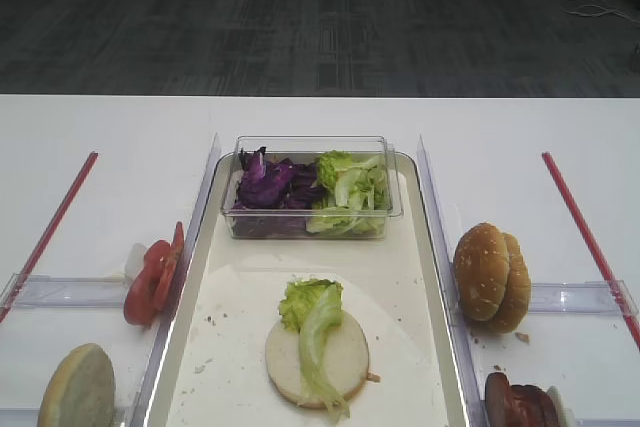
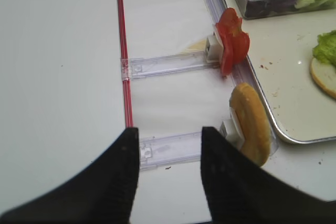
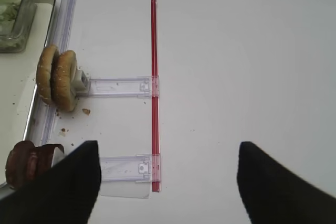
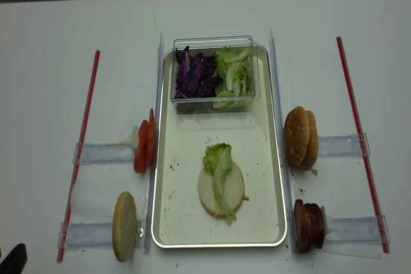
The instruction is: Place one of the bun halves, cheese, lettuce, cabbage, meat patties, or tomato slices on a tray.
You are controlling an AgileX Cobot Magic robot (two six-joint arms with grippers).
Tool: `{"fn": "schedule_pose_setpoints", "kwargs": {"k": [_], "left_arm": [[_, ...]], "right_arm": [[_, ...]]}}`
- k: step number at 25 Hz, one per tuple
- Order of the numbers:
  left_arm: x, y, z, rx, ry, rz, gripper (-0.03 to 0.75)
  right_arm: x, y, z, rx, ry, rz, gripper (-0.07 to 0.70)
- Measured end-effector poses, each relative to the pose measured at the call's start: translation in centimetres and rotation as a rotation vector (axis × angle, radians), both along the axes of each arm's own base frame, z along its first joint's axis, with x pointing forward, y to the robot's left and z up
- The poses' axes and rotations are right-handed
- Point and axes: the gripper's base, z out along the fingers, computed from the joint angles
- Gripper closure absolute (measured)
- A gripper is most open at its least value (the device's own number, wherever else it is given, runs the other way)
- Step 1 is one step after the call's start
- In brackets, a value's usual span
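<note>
The silvery tray [image 4: 282, 158] lies in the middle of the table. On it rests a pale bun half [image 4: 234, 190] with a lettuce [image 4: 220, 162] leaf across it. Tomato slices [image 4: 144, 142] and a bun half [image 4: 124, 226] stand on edge in holders left of the tray. Two bun halves [image 4: 301, 137] and meat patties [image 4: 309, 226] stand to its right. Purple cabbage [image 1: 270, 187] fills part of a tub. My right gripper [image 3: 168, 148] is open and empty over bare table right of the meat patties [image 3: 26, 163]. My left gripper [image 2: 170, 132] is open and empty, left of the bun half [image 2: 252, 121]. No cheese shows.
A clear plastic tub [image 1: 310, 147] with cabbage and green leaves sits at the tray's far end. Clear plastic rails [image 4: 103, 153] and red strips [image 4: 83, 139] flank the tray on both sides. The far table edge [image 1: 320, 96] meets dark carpet.
</note>
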Motion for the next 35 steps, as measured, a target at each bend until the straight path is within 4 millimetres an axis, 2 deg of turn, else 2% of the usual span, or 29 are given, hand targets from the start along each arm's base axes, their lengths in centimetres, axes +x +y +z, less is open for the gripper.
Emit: {"fn": "schedule_pose_setpoints", "kwargs": {"k": [7, 11, 19, 35], "left_arm": [[0.0, 0.0, 0.0, 0.000, 0.000, 0.000, 0.445], [0.0, 0.0, 0.0, 0.000, 0.000, 0.000, 0.445], [0.0, 0.0, 0.0, 0.000, 0.000, 0.000, 0.445], [0.0, 0.0, 0.0, 0.000, 0.000, 0.000, 0.445]], "right_arm": [[-2.7, -0.2, -2.3, -0.045, -0.101, 0.013, 0.079], [-3.2, -0.2, -3.0, -0.054, -0.120, 0.013, 0.079], [-2.0, -0.1, -5.4, -0.047, -0.027, 0.020, 0.079], [-0.7, 0.1, -6.0, -0.033, -0.100, 0.035, 0.079]]}}
